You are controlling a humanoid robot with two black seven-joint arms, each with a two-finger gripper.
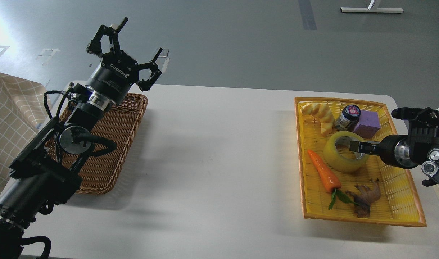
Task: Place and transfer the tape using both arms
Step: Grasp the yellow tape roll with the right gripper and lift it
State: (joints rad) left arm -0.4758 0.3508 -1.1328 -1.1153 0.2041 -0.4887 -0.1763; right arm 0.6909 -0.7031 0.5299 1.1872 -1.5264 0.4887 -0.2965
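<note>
The tape (340, 158), a translucent yellow roll with a grey-white core, lies flat in the yellow basket (399, 201) on the right. My right gripper (373, 130) comes in from the right edge with its fingers spread open. One fingertip (356, 145) reaches over the roll's core hole and the other finger is hidden in line with it. It holds nothing. My left gripper (129, 43) is open and empty, raised above the far end of the brown wicker basket (108, 158) on the left.
In the yellow basket, an orange carrot (322, 171) lies just left of the tape. A bread piece (318, 113), a small jar (349, 117) and a purple block (367, 122) sit behind it, and a brown root (367, 196) in front. A checked cloth (7, 118) hangs at the far left.
</note>
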